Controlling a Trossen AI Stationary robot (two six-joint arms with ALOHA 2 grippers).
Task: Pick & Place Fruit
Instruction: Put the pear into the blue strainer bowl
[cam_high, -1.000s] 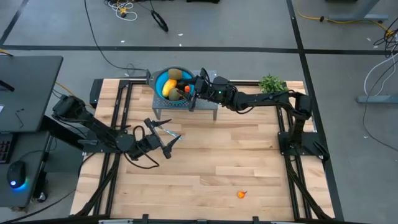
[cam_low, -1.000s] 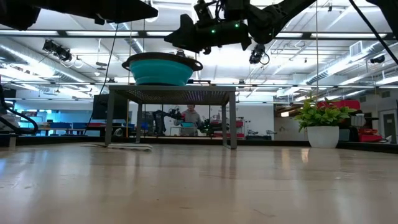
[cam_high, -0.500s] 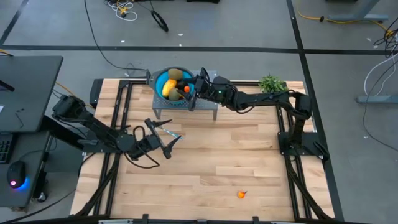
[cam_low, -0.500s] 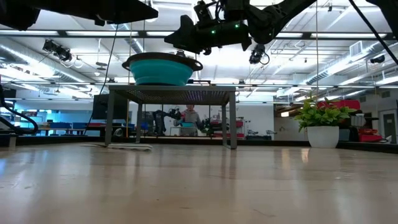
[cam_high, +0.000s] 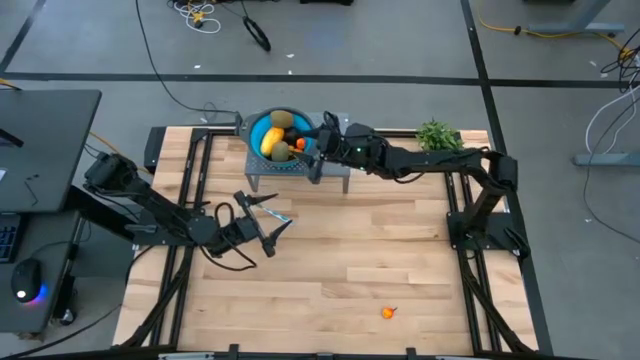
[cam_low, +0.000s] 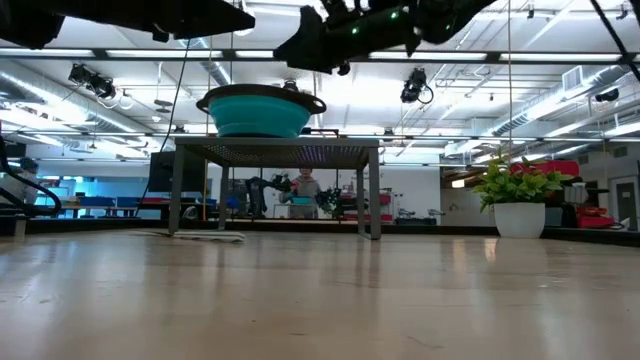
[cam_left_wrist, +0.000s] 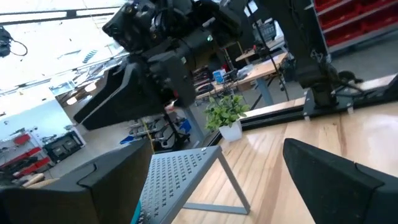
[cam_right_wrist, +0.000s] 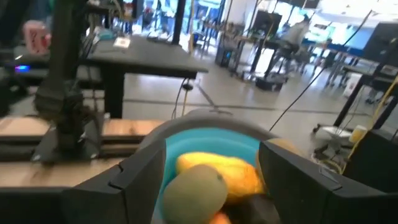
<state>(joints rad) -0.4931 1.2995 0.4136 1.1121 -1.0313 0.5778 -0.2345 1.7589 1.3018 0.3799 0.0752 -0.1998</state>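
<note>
Right gripper (cam_high: 322, 141), your working claw, hangs at the right rim of the teal bowl (cam_high: 257, 131), fingers (cam_right_wrist: 134, 180) apart and empty. Inside the bowl you see the yellow oblong fruit (cam_high: 273, 142), an olive-brown oval (cam_high: 282, 121), a small orange piece (cam_high: 298, 144) and a dark fruit (cam_high: 284, 153). The bowl sits on a perforated metal stand (cam_high: 300, 172) near the tabletop's (cam_high: 340, 255) far edge. One more orange piece (cam_high: 387, 312) lies alone near the front edge. A potted plant (cam_high: 437, 134) stands at the far right corner. Left gripper (cam_high: 268, 229) waits over the left-centre boards, fingers apart, beside the blue-handled knife (cam_high: 262, 204).
</note>
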